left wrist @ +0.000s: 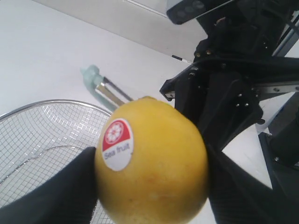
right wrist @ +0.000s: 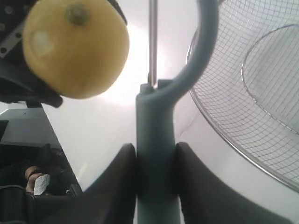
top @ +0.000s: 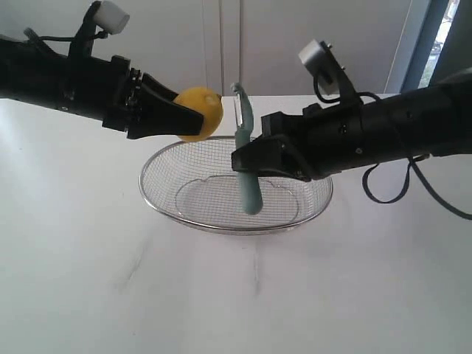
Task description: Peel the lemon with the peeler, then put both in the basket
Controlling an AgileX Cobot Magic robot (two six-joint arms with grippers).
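- Right gripper (top: 247, 164) first: its black fingers (right wrist: 117, 186) are clamped on the peeler (top: 252, 193), pinching the pale teal handle on both sides.
- The peeler stands upright in that grip, with the looped blade head on top and the handle's end hanging down over the bowl of the basket (top: 221, 227).
- Over to the left gripper (top: 193, 119): it is closed around the lemon (top: 205, 110), one finger (left wrist: 56, 196) pressed on each side of the fruit.
- Nearest the camera, bare white table (top: 110, 287).
- Next back, the wire-mesh basket sits flat on that table, between the two arms and below both grippers.
- Above it, the lemon is held in the air over the basket's left rim, just beside the peeler's blade head; a thin gap shows between them in the exterior view.
- The left wrist view catches a round sticker (left wrist: 117, 144) on the lemon, white with a red emblem, facing that camera.
- Furthest back, a pale wall (top: 295, 29) behind both arms.
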